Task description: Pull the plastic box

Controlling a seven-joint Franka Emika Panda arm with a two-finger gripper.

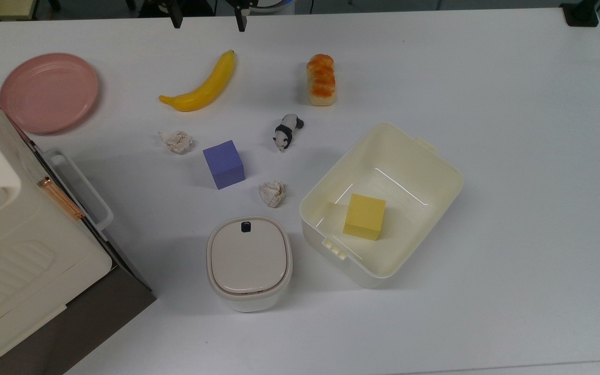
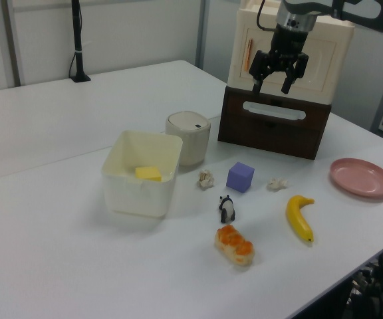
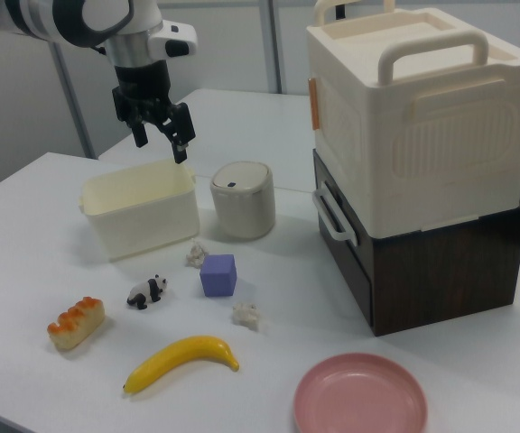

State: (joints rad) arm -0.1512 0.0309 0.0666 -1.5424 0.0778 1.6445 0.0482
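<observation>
The approach has not begun, judging by the gap: the plastic box [image 1: 383, 205] sits untouched on the table [image 1: 513, 156], a yellow cube [image 1: 365, 216] inside it, the lidded container [image 1: 249, 263] just beside it at the top view's left. Next, the arm must descend and hook a wall or rim of the box before drawing it along. Farther off, beyond the panda [image 1: 288, 131] and banana [image 1: 203, 85], the gripper [image 2: 275, 78] hangs high with jaws spread and empty, well apart from the box.
</observation>
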